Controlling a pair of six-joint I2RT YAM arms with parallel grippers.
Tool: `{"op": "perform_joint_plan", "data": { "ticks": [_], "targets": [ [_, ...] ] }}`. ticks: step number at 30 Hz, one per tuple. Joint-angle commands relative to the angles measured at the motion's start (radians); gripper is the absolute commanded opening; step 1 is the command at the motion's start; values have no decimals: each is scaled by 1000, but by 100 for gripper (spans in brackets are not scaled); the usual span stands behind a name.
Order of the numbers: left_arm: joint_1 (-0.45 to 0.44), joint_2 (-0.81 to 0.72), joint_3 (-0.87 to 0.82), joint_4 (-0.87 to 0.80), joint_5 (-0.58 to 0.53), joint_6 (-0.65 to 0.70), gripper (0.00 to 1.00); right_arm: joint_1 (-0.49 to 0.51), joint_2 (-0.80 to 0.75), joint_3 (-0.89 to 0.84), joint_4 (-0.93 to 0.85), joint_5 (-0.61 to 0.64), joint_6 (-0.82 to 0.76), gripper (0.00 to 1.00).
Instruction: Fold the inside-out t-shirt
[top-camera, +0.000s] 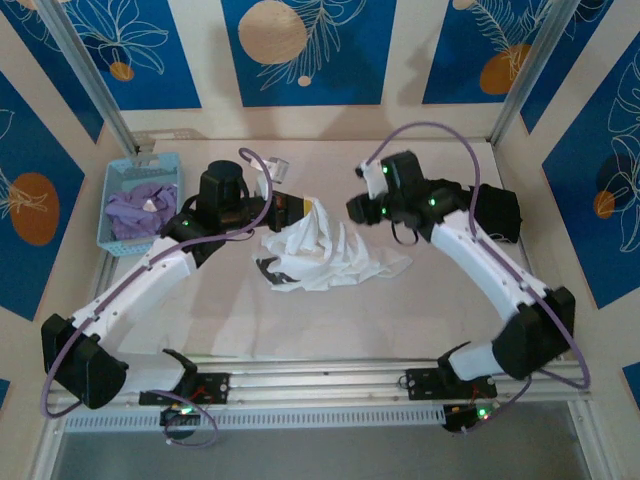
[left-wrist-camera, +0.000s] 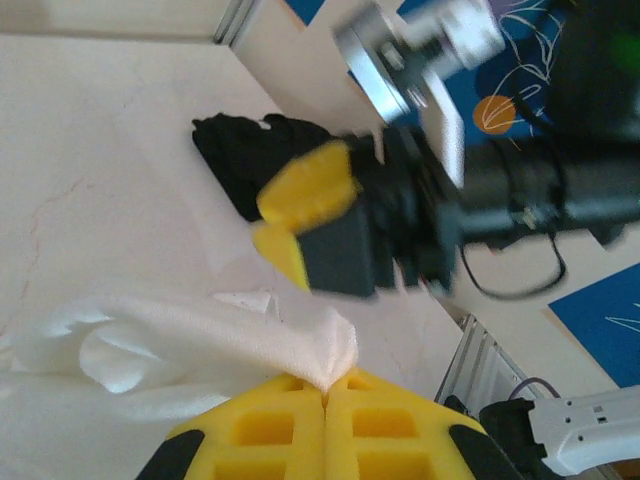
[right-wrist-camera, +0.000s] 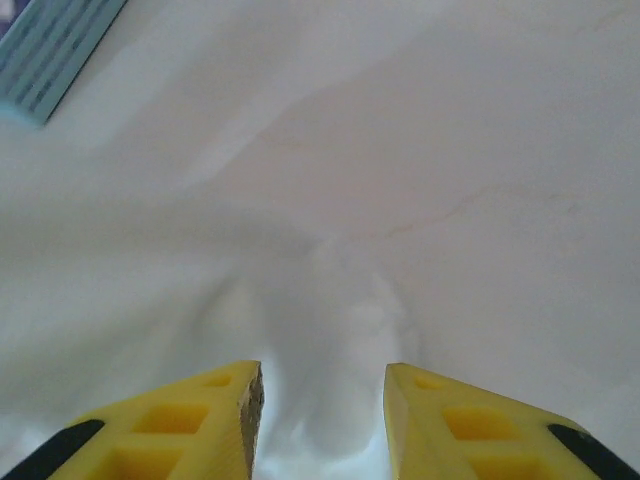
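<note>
Two grippers at one crumpled white cotton t-shirt: grasp-and-spread step, fold not yet begun.
The shirt is bunched mid-way on the pale table, between the arms. A raised peak of cloth is pinched in the clenched left gripper; the right gripper is held w/ jaws apart over white fabric, nothing grasped. Next, a 2nd edge probably needs to be caught so the shirt can be stretched flat.

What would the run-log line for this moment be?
stage: fold not begun | crumpled white cotton t-shirt: bunched in a heap | left claw: shut, pinching a fold of it | right claw: open over it
</note>
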Motion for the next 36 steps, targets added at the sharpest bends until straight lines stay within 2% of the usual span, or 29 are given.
{"op": "perform_joint_plan", "data": {
  "ticks": [1, 5, 8, 11, 12, 15, 16, 18, 22, 24, 26, 27, 29, 31, 33, 36],
  "targets": [
    [5, -7, 30, -9, -5, -25, 0, 71, -164, -146, 95, -81, 19, 42],
    [6, -12, 23, 1, 1, -33, 0, 141, -193, -313, 315, -133, 96, 49],
    [5, -22, 14, 7, 10, -35, 0, 144, -100, -290, 384, -93, 95, 55],
    [6, -35, 6, 4, 6, -32, 0, 140, -9, -253, 445, -92, 76, 56],
    [6, -39, 5, 1, 3, -28, 0, 137, 19, -243, 464, -84, 76, 53],
    [10, -46, 5, -27, -35, -8, 0, 111, 33, -225, 463, -87, 78, 17],
    [17, -48, 3, -37, -57, -1, 0, 101, 11, -234, 455, -114, 69, 9],
    [30, -51, -3, -65, -133, 12, 0, 74, -51, -272, 455, -234, 54, 0],
    [36, -20, 16, -177, -450, 89, 0, 2, -129, -332, 477, -606, 84, 0],
    [36, 17, 23, -188, -551, 127, 0, -20, -141, -350, 529, -738, 113, 0],
    [35, 68, 45, -211, -625, 154, 0, -31, -140, -363, 595, -811, 150, 0],
    [35, 96, 58, -227, -652, 168, 3, -36, -133, -365, 623, -831, 165, 0],
    [35, 133, 80, -271, -695, 184, 16, -44, -115, -355, 640, -845, 183, 0],
    [24, 139, 81, -310, -729, 192, 34, -53, -94, -345, 641, -835, 208, 0],
    [-2, 102, 49, -325, -744, 196, 44, -63, -70, -325, 622, -807, 241, 0],
    [-63, 5, -31, -305, -702, 188, 55, -70, -40, -296, 585, -779, 283, 0]
  ]
}}
